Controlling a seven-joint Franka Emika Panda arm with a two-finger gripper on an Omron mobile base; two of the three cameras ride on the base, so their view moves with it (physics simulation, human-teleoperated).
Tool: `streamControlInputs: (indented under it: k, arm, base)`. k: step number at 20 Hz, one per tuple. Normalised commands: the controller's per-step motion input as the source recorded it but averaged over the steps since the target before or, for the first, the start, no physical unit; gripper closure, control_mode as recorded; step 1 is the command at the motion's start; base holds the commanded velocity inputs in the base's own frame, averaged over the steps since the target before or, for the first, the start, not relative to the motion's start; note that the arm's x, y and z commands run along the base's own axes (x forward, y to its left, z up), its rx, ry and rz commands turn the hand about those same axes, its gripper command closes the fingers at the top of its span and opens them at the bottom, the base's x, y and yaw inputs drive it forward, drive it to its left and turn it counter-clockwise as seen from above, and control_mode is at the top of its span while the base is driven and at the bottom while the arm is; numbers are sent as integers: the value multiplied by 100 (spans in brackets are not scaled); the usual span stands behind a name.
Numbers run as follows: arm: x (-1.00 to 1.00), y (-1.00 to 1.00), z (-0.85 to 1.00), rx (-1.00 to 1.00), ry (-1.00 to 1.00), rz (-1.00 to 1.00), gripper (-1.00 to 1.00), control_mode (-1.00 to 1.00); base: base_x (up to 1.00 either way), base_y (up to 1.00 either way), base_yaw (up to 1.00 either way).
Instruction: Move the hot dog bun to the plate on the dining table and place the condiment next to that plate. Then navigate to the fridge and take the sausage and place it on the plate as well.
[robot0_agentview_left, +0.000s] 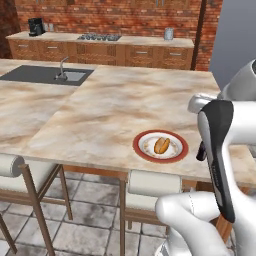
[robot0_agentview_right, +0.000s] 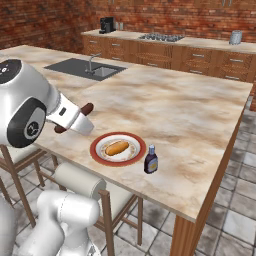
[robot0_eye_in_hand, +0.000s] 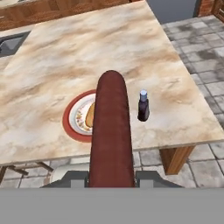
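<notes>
My gripper (robot0_eye_in_hand: 111, 179) is shut on the sausage (robot0_eye_in_hand: 111, 131), a dark reddish-brown stick that runs up the middle of the hand view. In the right base view the gripper (robot0_agentview_right: 75, 119) hovers above the near left edge of the dining table (robot0_agentview_right: 190, 115), with the sausage's (robot0_agentview_right: 87, 107) ends poking out either side. Below and ahead lies the red-rimmed plate (robot0_eye_in_hand: 70, 120) (robot0_agentview_left: 160, 157) (robot0_agentview_right: 118, 161), with the hot dog bun (robot0_agentview_left: 161, 145) (robot0_agentview_right: 117, 148) on it; in the hand view the sausage partly hides the bun (robot0_eye_in_hand: 90, 116). The condiment (robot0_agentview_right: 151, 160) (robot0_eye_in_hand: 143, 106) stands upright just right of the plate.
A sink (robot0_agentview_left: 50, 75) with a faucet is set into the far left of the marble top. Padded stools (robot0_agentview_left: 150, 182) (robot0_agentview_left: 10, 165) stand along the near edge. A wooden counter (robot0_agentview_left: 100, 50) with a stove runs along the brick wall. Tiled floor (robot0_eye_in_hand: 197, 57) lies right of the table.
</notes>
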Motion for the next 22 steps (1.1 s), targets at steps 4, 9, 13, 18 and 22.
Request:
streamControlInputs:
  k: [4, 9, 13, 18, 22]
  arm:
    - [25, -3, -36, 15, 1, 0, 100, -100]
    - [18, -2, -37, 10, 4, 0, 100, -100]
    - [27, -1, -40, 7, 6, 0, 100, -100]
    - [43, 0, -36, 1, 11, 0, 100, -100]
    - [57, 0, -39, 0, 8, 0, 100, -100]
  base:
    - [0, 0, 0]
    - [0, 0, 0]
    - [0, 0, 0]
    - [0, 0, 0]
    - [0, 0, 0]
